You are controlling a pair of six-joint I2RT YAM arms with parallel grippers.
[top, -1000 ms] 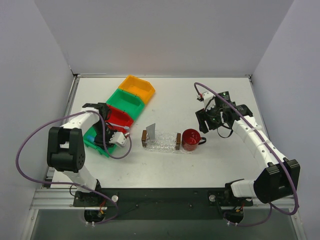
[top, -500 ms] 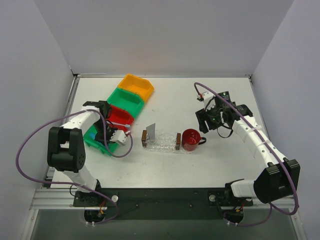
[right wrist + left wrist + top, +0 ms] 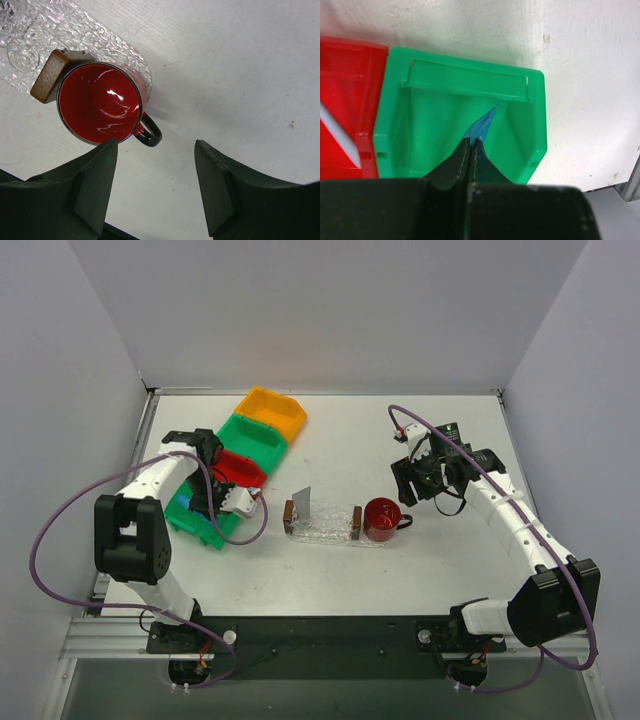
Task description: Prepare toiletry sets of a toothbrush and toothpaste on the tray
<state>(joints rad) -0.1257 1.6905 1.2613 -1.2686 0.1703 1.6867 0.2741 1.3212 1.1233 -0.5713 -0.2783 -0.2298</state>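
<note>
While the left hand [image 3: 470, 144] pinches toothpaste [image 3: 485, 124] inside a green bin [image 3: 465, 80], right hand [image 3: 156, 146] gapes.

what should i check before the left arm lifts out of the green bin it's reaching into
1. left pincer shut on the blue toothpaste: ok
2. blue toothpaste free of the green bin walls: cannot tell
3. bare room on the tray beside the silver toothpaste: ok
4. right pincer open, away from the tray: ok
5. red mug apart from the tray end: not ok, crowds it
</note>
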